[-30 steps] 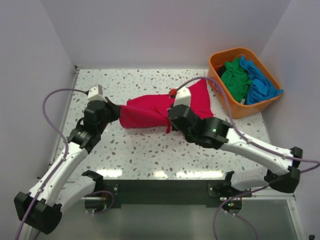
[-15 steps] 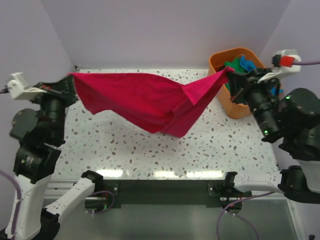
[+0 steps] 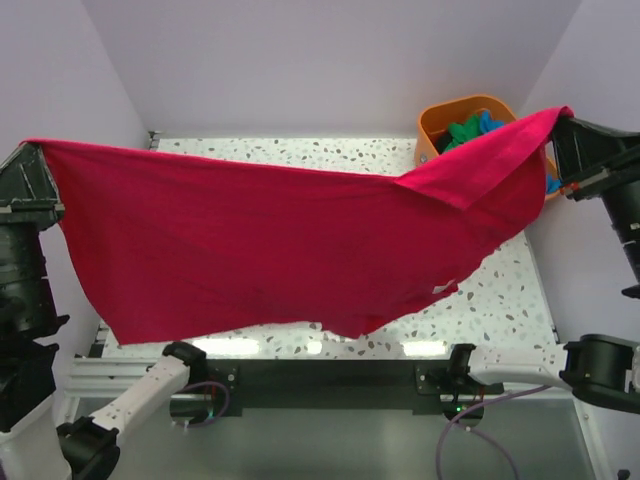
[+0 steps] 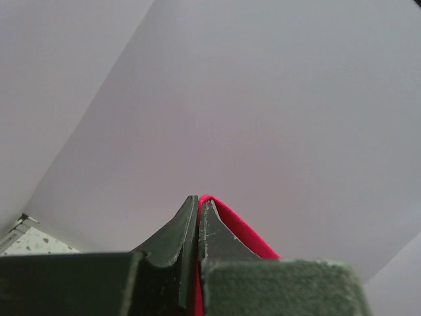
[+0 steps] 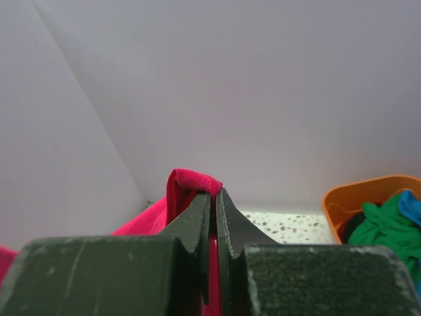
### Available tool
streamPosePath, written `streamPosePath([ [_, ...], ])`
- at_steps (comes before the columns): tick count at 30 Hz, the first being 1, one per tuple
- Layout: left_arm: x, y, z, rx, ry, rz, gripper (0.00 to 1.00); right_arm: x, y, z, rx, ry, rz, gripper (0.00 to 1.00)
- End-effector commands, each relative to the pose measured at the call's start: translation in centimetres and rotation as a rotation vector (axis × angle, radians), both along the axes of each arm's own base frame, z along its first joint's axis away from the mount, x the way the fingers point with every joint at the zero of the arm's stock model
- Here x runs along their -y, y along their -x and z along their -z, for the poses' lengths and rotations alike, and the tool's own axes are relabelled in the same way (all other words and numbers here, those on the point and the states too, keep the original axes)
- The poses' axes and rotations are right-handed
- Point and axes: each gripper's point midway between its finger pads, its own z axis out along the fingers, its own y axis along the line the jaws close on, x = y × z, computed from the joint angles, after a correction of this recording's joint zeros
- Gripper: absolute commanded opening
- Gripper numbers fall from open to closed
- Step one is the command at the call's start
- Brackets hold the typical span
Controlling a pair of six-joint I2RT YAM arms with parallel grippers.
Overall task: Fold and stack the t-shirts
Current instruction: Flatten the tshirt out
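Note:
The crimson red t-shirt (image 3: pixel 270 240) hangs spread wide in the air above the table, stretched between both arms. My left gripper (image 3: pixel 38 148) is shut on its left corner, high at the far left; in the left wrist view red cloth (image 4: pixel 230 220) is pinched between the closed jaws of this gripper (image 4: pixel 198 201). My right gripper (image 3: pixel 560 118) is shut on the shirt's right corner, raised at the far right, with red cloth (image 5: pixel 191 183) folded over the tips of the gripper (image 5: pixel 214 194). A green t-shirt (image 3: pixel 465 130) and a blue t-shirt (image 3: pixel 490 120) lie in the orange basket (image 3: pixel 440 112).
The orange basket (image 5: pixel 355 194) stands at the table's back right corner, partly hidden behind the raised shirt. The speckled tabletop (image 3: pixel 500 290) shows below the shirt's hem. Lilac walls close in the back and both sides.
Both arms have swung up and outward with the red shirt, lifting it from a bunch on the table into a wide, stretched sheet that hangs toward the camera.

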Motion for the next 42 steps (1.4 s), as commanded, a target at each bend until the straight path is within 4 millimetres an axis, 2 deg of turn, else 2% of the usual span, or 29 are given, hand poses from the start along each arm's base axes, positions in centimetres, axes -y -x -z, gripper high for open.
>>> streamPosePath([
  [1, 0.3, -4.4, 2.5, -0.128, -0.026, -0.085, 0.00, -1.2, -3.1, 0.9, -0.036, 0.111, 0.203, 0.00],
  [4, -0.1, -7.9, 5.7, -0.241, -0.007, -0.190, 0.00, -2.4, -5.5, 2.1, -0.071, 0.209, 0.397, 0.00],
  [6, -0.3, -10.6, 8.3, -0.324, 0.006, -0.282, 0.00, -5.6, -7.6, 3.5, -0.079, 0.295, 0.456, 0.00],
  [8, -0.2, -13.3, 11.7, -0.419, -0.003, -0.355, 0.00, -6.4, -11.5, 4.9, -0.098, 0.320, 0.478, 0.00],
  [9, 0.2, -15.7, 14.4, -0.492, -0.020, -0.402, 0.00, -5.2, -16.3, 8.3, -0.213, 0.419, 0.547, 0.00],
  [11, -1.4, -18.7, 17.4, -0.567, -0.024, -0.453, 0.00, -7.9, -21.4, 11.6, -0.262, 0.394, 0.462, 0.00],
  [12, -1.0, -22.4, 20.3, -0.623, -0.021, -0.391, 0.00, -10.0, -25.2, 15.2, -0.303, 0.444, 0.457, 0.00],
  [13, -3.2, -23.7, 22.9, -0.675, -0.009, -0.451, 0.00, -10.6, -27.8, 17.6, -0.333, 0.471, 0.450, 0.00],
  [15, -3.4, -28.6, 27.0, -0.736, -0.068, -0.448, 0.00, -12.7, -31.5, 19.7, -0.350, 0.459, 0.367, 0.00],
  [16, -3.5, -30.3, 28.7, -0.763, -0.093, -0.443, 0.00, -13.4, -35.7, 25.3, -0.438, 0.509, 0.367, 0.00],
  [18, -3.1, -34.8, 32.7, -0.828, -0.148, -0.434, 0.00, -13.9, -39.3, 26.5, -0.451, 0.458, 0.356, 0.00],
  [19, -3.3, -36.1, 34.1, -0.855, -0.158, -0.444, 0.00, -14.9, -42.1, 31.4, -0.507, 0.499, 0.338, 0.00],
  [20, -3.5, -37.3, 35.2, -0.879, -0.165, -0.451, 0.13, -15.4, -43.5, 33.0, -0.513, 0.500, 0.322, 0.00],
  [21, -4.3, -39.3, 37.4, -0.934, -0.168, -0.475, 0.35, -15.7, -44.9, 32.1, -0.465, 0.457, 0.307, 0.00],
  [22, -4.3, -40.2, 38.3, -0.965, -0.165, -0.467, 0.86, -16.4, -46.4, 34.9, -0.478, 0.471, 0.283, 0.04],
  [23, -4.5, -40.8, 41.9, -1.070, -0.164, -0.463, 1.00, -16.5, -47.0, 34.8, -0.462, 0.445, 0.280, 0.32],
  [24, -4.8, -41.9, 40.0, -1.038, -0.146, -0.467, 1.00, -16.6, -47.6, 34.9, -0.452, 0.424, 0.259, 0.46],
  [25, -4.8, -42.1, 40.1, -1.054, -0.143, -0.467, 1.00, -16.7, -47.4, 34.2, -0.440, 0.417, 0.247, 0.62],
  [26, -4.9, -41.9, 40.2, -1.072, -0.148, -0.470, 1.00, -16.8, -47.0, 35.3, -0.466, 0.434, 0.235, 0.98],
  [28, -4.9, -41.1, 40.0, -1.072, -0.146, -0.469, 1.00, -17.5, -46.0, 34.3, -0.441, 0.428, 0.173, 0.99],
  [29, -4.8, -40.5, 38.1, -1.021, -0.130, -0.465, 1.00, -17.1, -44.6, 33.8, -0.447, 0.427, 0.157, 0.99],
  [30, -4.6, -39.5, 39.7, -1.054, -0.139, -0.445, 1.00, -17.0, -43.8, 34.0, -0.466, 0.417, 0.146, 0.98],
  [32, -3.8, -38.2, 38.3, -1.014, -0.128, -0.388, 1.00, -16.0, -41.0, 34.5, -0.535, 0.424, 0.134, 0.99],
  [33, -3.6, -37.0, 40.1, -1.055, -0.134, -0.368, 1.00, -15.7, -40.0, 35.1, -0.577, 0.400, 0.139, 0.99],
  [34, -3.3, -36.1, 39.3, -1.037, -0.124, -0.352, 1.00, -15.3, -38.7, 35.4, -0.612, 0.389, 0.132, 0.99],
  [37, -2.7, -33.1, 42.8, -1.130, -0.121, -0.305, 1.00, -14.3, -33.8, 39.0, -0.758, 0.345, 0.102, 0.99],
  [38, -2.1, -31.7, 44.2, -1.166, -0.110, -0.267, 1.00, -14.1, -31.6, 43.4, -0.851, 0.371, 0.071, 0.99],
  [39, -1.7, -31.2, 44.9, -1.179, -0.109, -0.238, 1.00, -14.6, -30.5, 42.1, -0.808, 0.326, 0.053, 0.99],
  [42, 0.0, -29.4, 47.4, -1.226, -0.104, -0.127, 1.00, -14.9, -27.5, 46.5, -0.898, 0.332, 0.014, 0.99],
])
